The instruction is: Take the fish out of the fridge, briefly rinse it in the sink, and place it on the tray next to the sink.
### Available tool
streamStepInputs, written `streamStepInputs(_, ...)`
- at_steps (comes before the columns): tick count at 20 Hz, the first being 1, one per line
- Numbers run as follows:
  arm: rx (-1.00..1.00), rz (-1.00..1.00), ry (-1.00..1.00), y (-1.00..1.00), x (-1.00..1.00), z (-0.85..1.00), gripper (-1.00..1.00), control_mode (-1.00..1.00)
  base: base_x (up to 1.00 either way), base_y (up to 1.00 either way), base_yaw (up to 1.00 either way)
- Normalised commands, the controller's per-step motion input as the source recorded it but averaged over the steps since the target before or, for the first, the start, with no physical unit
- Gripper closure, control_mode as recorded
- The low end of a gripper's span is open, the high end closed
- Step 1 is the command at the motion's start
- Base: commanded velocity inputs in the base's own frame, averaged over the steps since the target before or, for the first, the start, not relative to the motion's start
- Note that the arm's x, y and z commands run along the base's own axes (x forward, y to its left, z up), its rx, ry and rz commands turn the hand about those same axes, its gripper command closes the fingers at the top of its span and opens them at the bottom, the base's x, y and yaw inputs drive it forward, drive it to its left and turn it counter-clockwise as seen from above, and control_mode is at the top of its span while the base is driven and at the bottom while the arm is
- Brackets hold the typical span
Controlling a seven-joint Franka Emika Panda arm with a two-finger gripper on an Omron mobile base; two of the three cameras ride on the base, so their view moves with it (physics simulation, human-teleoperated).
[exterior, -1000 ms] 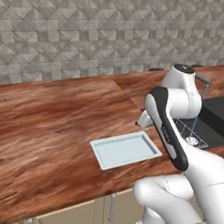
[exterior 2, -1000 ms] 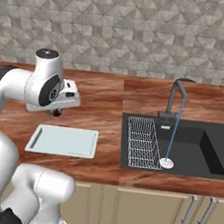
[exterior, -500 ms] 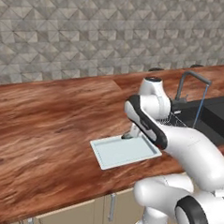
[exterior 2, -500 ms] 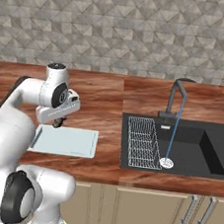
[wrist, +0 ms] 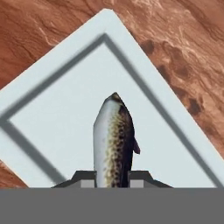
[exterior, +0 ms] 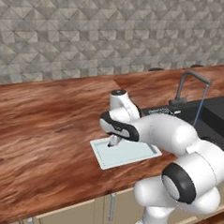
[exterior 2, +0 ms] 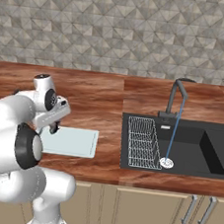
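My gripper [wrist: 113, 178] is shut on the fish [wrist: 113, 140], a slender speckled grey fish that sticks out from between the fingertips [wrist: 83, 177] with its head pointing at the tray [wrist: 57, 131]. The fish hangs low over the inside of the tray near a corner. In the base views the gripper [exterior: 113, 143] [exterior 2: 54, 127] is down at the left end of the pale tray [exterior: 130, 155] [exterior 2: 75, 143]. The black sink [exterior 2: 189, 148] [exterior: 217, 113] lies to the tray's right. The fridge is out of view.
A thin stream of water runs from the grey faucet [exterior 2: 175, 94] [exterior: 193, 81] to the drain. A white wire rack [exterior 2: 144, 143] sits in the left basin. Wooden counter [exterior: 42, 128] stretches left of the tray, with a tiled wall behind it.
The arm has swung left from the sink side and dropped down over the tray's left end. The gripper stayed shut.
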Motion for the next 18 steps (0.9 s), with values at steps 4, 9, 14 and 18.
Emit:
streamStepInputs(4, 0.21, 0.1, 0.04, -0.31, 0.13, -0.26, 1.0, -1.0, 0.0, 0.0, 0.0)
streamStepInputs(9, 0.11, 0.04, 0.0, -0.22, 0.0, -0.2, 1.0, -1.0, 0.0, 0.0, 0.0)
streamStepInputs(14, 0.03, 0.03, 0.01, -0.1, 0.01, -0.41, 1.0, -1.0, 0.0, 0.0, 0.0)
streamStepInputs(18, 0.0, 0.05, 0.09, 0.0, 0.13, -0.46, 1.0, -1.0, 0.0, 0.0, 0.0)
